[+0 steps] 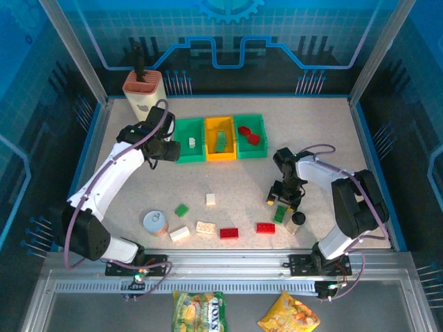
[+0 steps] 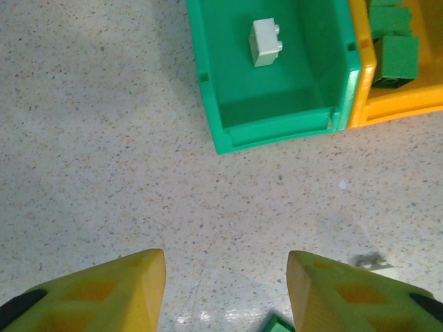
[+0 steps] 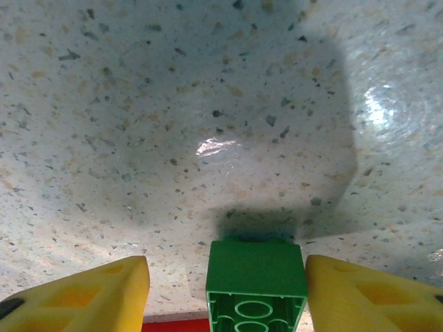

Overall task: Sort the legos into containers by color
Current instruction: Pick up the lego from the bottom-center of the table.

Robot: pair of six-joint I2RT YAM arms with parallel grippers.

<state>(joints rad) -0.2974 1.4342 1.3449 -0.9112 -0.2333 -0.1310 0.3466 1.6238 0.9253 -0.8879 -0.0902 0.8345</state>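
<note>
R hand (image 3: 227,266) released, astride green lego (image 3: 256,273); black-capped cyl (image 1: 298,218) & red lego (image 1: 265,227) close by

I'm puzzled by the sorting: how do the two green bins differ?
The left green bin holds one white brick; the right green bin holds red bricks. The left claw is close to the left green bin; no claw is near the right green bin. Both are green, open-topped, and flank the yellow bin.
</note>
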